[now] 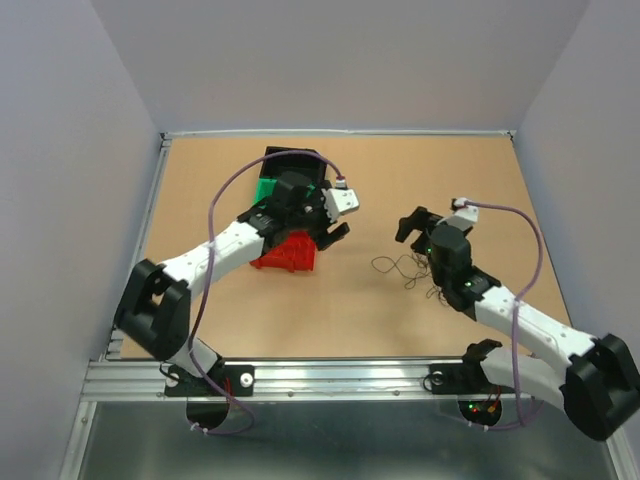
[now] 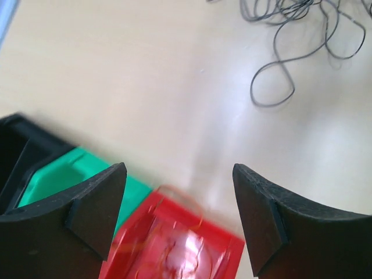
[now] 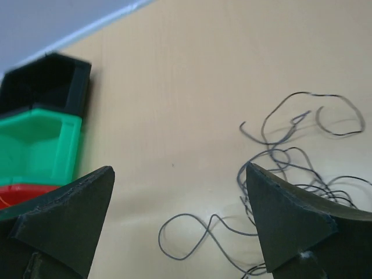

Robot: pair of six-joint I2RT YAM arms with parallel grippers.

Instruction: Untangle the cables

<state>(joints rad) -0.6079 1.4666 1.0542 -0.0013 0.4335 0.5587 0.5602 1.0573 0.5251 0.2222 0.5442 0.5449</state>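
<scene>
A clump of thin dark curly cables point(image 1: 405, 268) lies on the table right of centre; it shows in the left wrist view point(image 2: 296, 35) and the right wrist view point(image 3: 290, 163). Thin red-orange strands point(image 2: 174, 250) lie in a red bin point(image 1: 285, 252). My left gripper point(image 1: 335, 235) is open and empty, high over the table, just right of the red bin point(image 2: 226, 253). My right gripper point(image 1: 415, 228) is open and empty, hovering over the left part of the dark clump, with a loose loop point(image 3: 192, 235) between its fingers.
A green bin point(image 1: 265, 190) and a black bin point(image 1: 295, 160) stand behind the red one, partly under the left arm; both also show in the right wrist view, green bin point(image 3: 35, 145), black bin point(image 3: 46, 81). A raised rim point(image 1: 160, 200) edges the table.
</scene>
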